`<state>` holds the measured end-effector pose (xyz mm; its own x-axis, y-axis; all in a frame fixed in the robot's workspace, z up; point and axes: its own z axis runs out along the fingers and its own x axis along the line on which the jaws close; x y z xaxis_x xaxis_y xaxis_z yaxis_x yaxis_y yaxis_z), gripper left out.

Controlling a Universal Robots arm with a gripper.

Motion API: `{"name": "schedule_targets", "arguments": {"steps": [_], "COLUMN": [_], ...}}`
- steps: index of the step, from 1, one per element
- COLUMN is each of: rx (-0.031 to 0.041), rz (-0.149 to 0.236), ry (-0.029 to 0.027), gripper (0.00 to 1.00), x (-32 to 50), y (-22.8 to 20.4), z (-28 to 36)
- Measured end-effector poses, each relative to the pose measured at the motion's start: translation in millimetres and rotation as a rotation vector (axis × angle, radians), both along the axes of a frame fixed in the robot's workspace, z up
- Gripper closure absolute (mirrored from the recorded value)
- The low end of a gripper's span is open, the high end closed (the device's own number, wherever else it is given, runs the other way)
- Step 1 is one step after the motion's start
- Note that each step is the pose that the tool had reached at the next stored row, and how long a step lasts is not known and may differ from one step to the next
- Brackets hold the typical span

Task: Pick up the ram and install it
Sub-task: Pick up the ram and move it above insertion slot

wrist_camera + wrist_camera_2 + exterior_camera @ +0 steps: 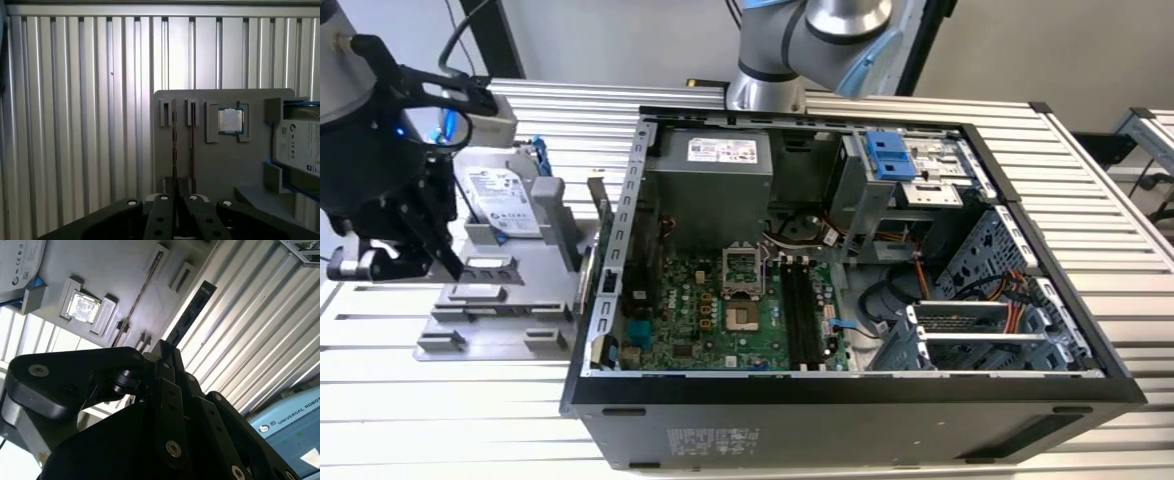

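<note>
Black linkage of the gripper (162, 347) looms close in the second wrist view, fingers pinched on the middle of the ram (192, 315), which juts over the ribbed table (250, 340). The first wrist view looks past it onto the grey fixture plate (220, 165). In the exterior view the gripper (447, 265) hangs well apart from the open computer case (638, 200). The pick-up looks done; installing calls for clearing that wall, then lining up with the memory slots (801, 310).
</note>
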<state>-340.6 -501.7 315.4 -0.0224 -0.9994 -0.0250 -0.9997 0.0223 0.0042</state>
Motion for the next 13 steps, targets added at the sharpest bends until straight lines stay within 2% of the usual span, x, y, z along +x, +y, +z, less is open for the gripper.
{"name": "schedule_targets", "arguments": {"steps": [13], "rx": [0.0000], "rz": [0.000], "ry": [0.0001], "gripper": [1.00], "x": [0.0], "y": [0.0], "z": [59.4]}}
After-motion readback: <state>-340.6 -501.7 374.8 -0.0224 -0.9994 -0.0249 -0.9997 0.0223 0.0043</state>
